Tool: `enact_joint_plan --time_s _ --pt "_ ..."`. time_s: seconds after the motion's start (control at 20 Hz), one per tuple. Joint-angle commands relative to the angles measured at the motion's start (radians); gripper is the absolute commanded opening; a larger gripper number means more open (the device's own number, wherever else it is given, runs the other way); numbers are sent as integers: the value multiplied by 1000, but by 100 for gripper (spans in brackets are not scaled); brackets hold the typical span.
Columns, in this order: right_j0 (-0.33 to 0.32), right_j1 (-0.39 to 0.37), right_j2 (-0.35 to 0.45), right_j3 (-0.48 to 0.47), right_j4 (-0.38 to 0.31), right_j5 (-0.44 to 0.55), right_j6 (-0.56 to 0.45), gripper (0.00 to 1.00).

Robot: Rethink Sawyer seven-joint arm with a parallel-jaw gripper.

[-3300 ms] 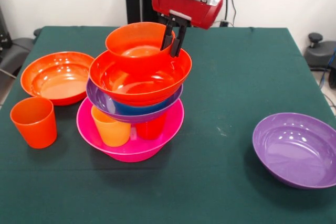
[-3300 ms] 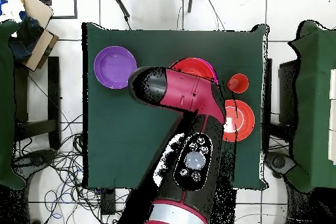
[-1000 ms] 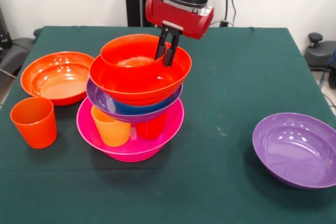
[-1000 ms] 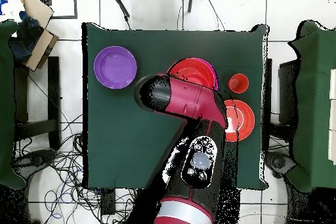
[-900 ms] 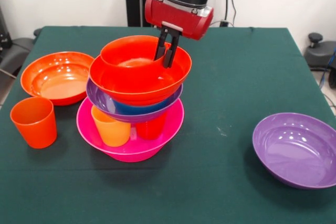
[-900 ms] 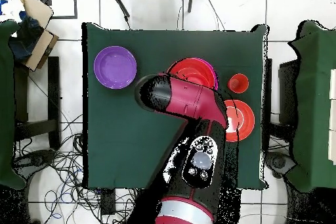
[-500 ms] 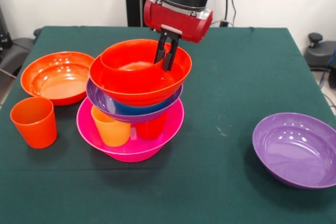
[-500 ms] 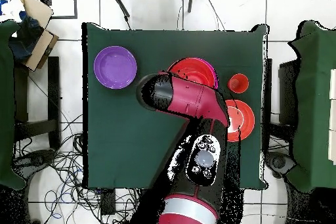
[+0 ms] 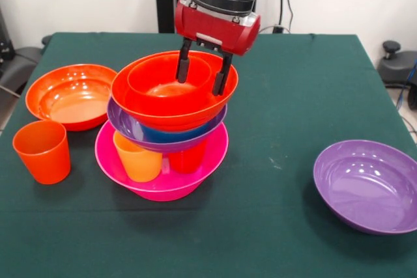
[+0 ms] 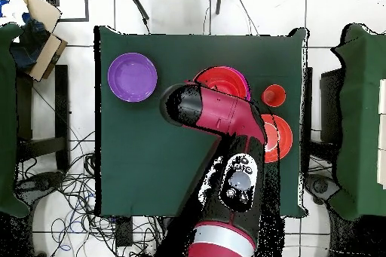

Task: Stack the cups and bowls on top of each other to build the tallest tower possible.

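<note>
The tower stands left of centre on a big pink bowl (image 9: 163, 183) that holds a yellow-orange cup (image 9: 138, 157) and a red cup (image 9: 187, 158). On the cups rest a purple bowl (image 9: 125, 124), a blue bowl (image 9: 171, 135), a wide orange bowl (image 9: 171, 110) and, nested on top, a small orange bowl (image 9: 156, 77). My gripper (image 9: 202, 73) is open astride the small bowl's right rim, one finger (image 9: 183, 68) inside it and the other outside. From overhead the arm (image 10: 219, 114) covers most of the tower, showing only parts of the two stacked orange bowls and the pink bowl's rim.
In the front view a second wide orange bowl (image 9: 70, 96) and a loose orange cup (image 9: 42, 152) sit left of the tower. A second purple bowl (image 9: 368, 185) lies at the near right. Overhead, the purple bowl (image 10: 133, 78) sits left and the cup (image 10: 274, 95) right.
The gripper lowered the small orange bowl into the wide orange bowl, then opened and let it go. The small bowl now sits lower in the stack.
</note>
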Motion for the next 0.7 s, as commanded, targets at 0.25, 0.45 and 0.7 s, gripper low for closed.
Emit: enact_joint_plan --time_s 0.25,0.45,0.7 --pt "1 -26 99 40 -27 68 62 100" --pt "-3 -32 105 44 -25 71 58 100" --pt "-6 -45 111 36 -22 94 48 100"
